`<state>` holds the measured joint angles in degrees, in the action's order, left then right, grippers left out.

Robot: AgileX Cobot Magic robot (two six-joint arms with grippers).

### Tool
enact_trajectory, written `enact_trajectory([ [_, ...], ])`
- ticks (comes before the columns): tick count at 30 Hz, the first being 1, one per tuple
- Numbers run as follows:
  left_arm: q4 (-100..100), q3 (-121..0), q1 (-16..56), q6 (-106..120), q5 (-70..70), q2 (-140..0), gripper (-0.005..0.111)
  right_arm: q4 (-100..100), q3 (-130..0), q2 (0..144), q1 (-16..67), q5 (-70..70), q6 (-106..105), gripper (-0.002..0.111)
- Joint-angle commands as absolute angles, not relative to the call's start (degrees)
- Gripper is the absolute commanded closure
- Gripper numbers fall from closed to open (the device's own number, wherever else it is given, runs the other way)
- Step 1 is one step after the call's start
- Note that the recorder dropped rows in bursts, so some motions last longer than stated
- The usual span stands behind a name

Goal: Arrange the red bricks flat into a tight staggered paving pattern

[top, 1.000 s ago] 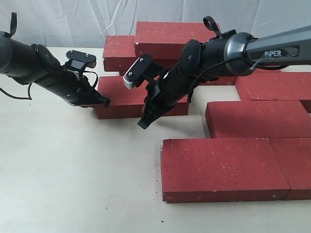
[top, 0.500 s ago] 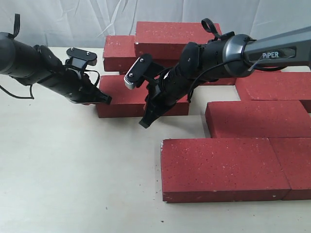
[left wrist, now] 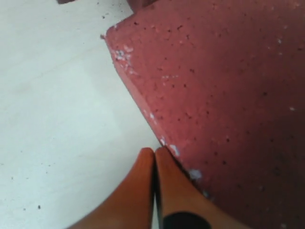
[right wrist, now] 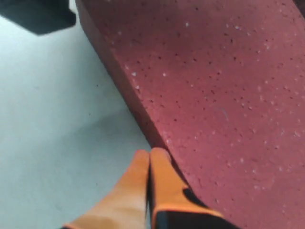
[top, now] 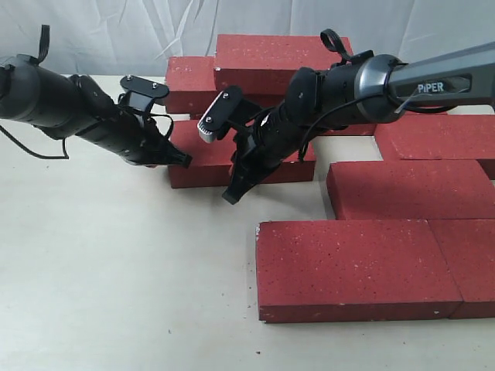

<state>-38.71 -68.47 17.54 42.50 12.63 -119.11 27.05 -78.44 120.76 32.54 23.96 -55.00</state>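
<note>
A loose red brick (top: pixel 207 164) lies flat on the white table (top: pixel 116 270), left of the laid red bricks. My left gripper (top: pixel 186 161) is shut, its tips (left wrist: pixel 154 151) pressed against that brick's left end (left wrist: pixel 228 95). My right gripper (top: pixel 230 197) is shut too, its tips (right wrist: pixel 150 153) at the table beside the same brick's near long side (right wrist: pixel 224 95); its arm crosses over the brick. Laid bricks form rows at right: a front brick (top: pixel 356 267), one beside it (top: pixel 472 267), a middle one (top: pixel 410 189) and a farther one (top: pixel 441 135).
More red bricks are stacked at the back: a raised one (top: pixel 267 58) and one to its left (top: pixel 188 81). A gap of bare table separates the loose brick from the middle-row brick. A white cloth backdrop hangs behind.
My left gripper has slid to the right and the loose brick has shifted right with it, toward the laid rows. The right arm has barely moved.
</note>
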Motion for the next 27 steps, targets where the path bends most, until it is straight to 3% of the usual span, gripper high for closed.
enact_trajectory([
  [1, -38.29, -68.82, 18.26, 42.59, 11.32, -119.32, 0.107, 23.64, -78.64, 120.58, 32.59, 23.68, -52.74, 0.109],
  [27, -38.84, -68.82, 19.31, 42.59, 7.93, -119.92, 0.107, 16.34, -78.64, 120.58, 32.59, 22.61, -46.25, 0.109],
])
